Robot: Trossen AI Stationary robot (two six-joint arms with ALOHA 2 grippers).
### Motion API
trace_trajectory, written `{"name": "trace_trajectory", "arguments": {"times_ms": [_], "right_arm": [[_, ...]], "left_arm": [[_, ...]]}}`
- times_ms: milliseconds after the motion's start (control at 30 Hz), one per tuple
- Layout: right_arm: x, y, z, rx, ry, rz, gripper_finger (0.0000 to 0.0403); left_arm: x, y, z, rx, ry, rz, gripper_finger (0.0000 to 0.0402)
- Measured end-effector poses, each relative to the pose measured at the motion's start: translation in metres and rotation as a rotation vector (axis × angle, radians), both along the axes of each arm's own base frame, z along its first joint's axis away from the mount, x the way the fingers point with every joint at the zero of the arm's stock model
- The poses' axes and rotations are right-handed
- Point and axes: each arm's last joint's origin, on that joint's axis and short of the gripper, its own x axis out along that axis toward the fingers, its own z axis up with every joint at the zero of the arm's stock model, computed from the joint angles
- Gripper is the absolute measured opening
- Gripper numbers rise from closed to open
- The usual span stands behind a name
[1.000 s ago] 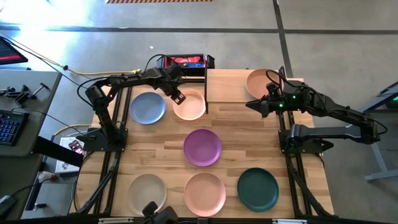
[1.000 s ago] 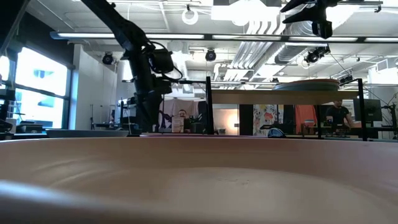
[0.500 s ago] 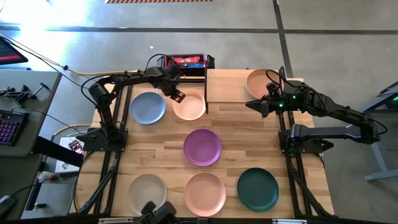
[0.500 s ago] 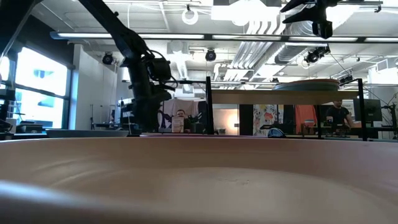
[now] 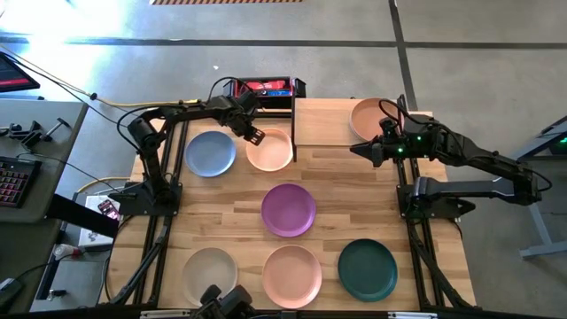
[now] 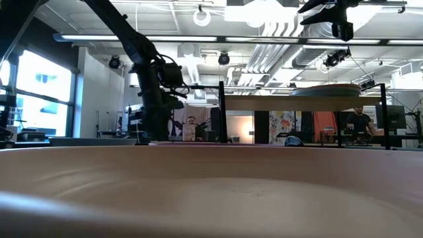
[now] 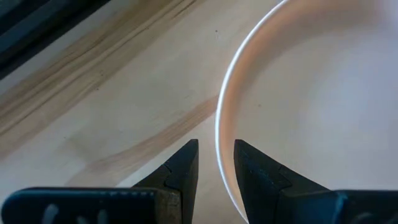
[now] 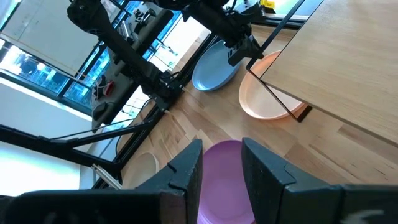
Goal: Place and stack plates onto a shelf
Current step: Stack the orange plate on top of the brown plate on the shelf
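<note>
Grey concrete floor around table, dark seam lines crossing it, bright glare patch at upper left of high view. Butcher-block table on black frame. Side desk at left edge with keyboard and loose tools. Low view: open ceiling with white ducts, pipes, strip lights. Tall bright windows at left. Person standing at far right by monitors, another seated mid-frame.
</note>
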Motion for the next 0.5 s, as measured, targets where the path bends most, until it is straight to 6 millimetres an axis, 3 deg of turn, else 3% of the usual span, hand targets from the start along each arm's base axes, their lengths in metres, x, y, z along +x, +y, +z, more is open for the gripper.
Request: {"name": "trace_trajectory", "arguments": {"times_ms": [500], "right_arm": [[0.000, 0.000, 0.000, 0.000, 0.000, 0.000, 0.0094]], "left_arm": [[0.003, 0.001, -0.025, -0.080, 0.030, 0.016, 0.0091]]}}
